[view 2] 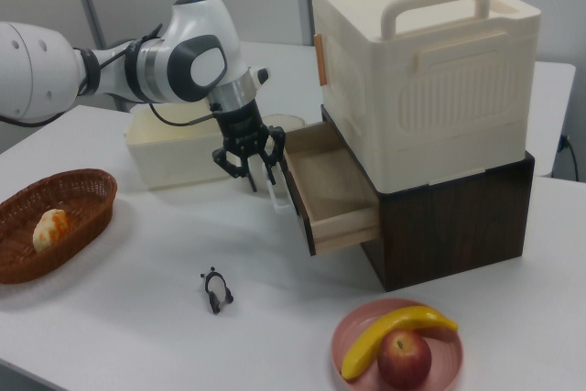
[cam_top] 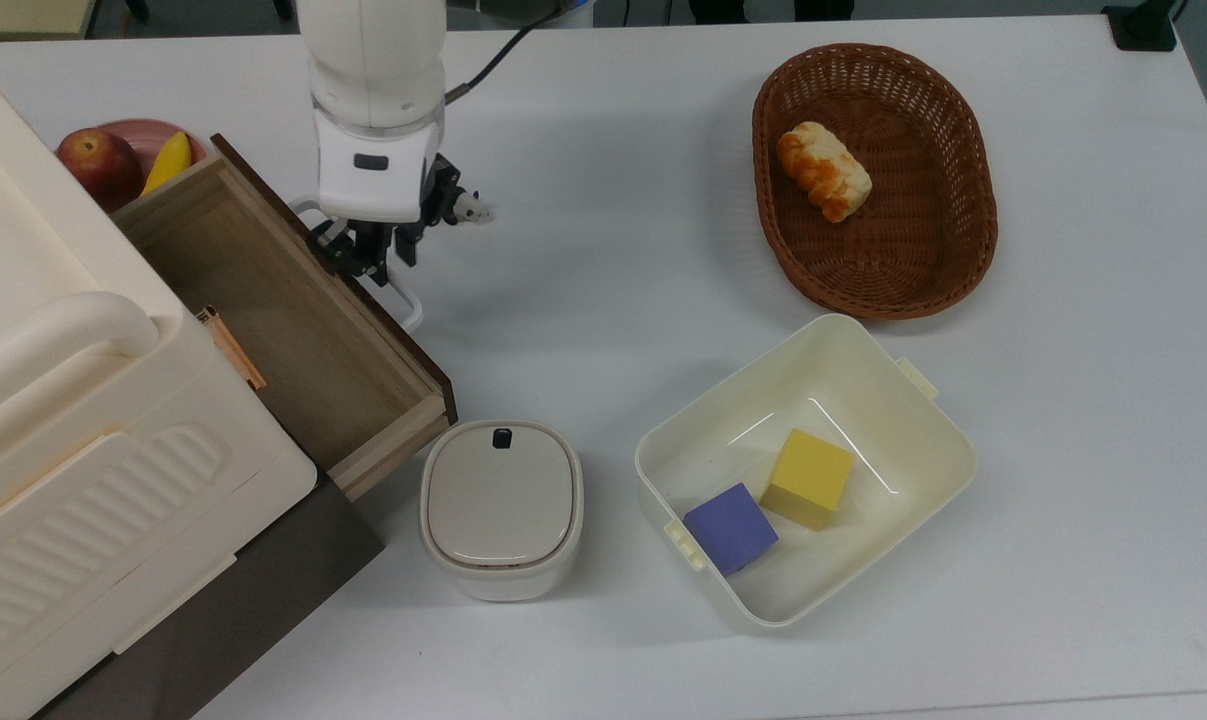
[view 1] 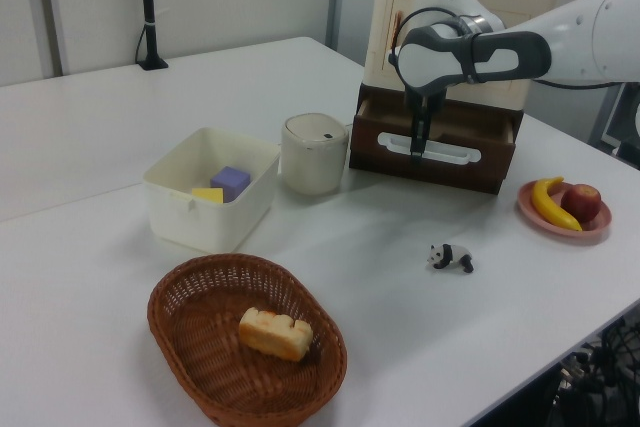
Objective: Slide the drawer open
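The wooden drawer point(cam_top: 283, 300) is pulled well out from the dark brown base under the cream box point(cam_top: 73, 420). Its light wood inside is bare. Its dark front panel point(view 1: 440, 162) carries a white loop handle point(cam_top: 408, 305), which faces the table's middle. My gripper point(cam_top: 368, 262) points down at the far end of that handle, right against the panel. In the right view the gripper point(view 2: 255, 169) has its fingers spread apart above the handle point(view 2: 276, 197), so it is open. The left view puts the gripper point(view 1: 418, 145) just over the handle point(view 1: 445, 154).
A small panda toy point(cam_top: 468, 208) lies out on the open table. A cream lidded container point(cam_top: 501, 508) stands by the drawer's near corner. The open tub point(cam_top: 903, 420) holds a yellow and a purple cube. A wicker basket point(cam_top: 983, 200) holds bread. A pink plate point(view 2: 449, 377) carries an apple and a banana.
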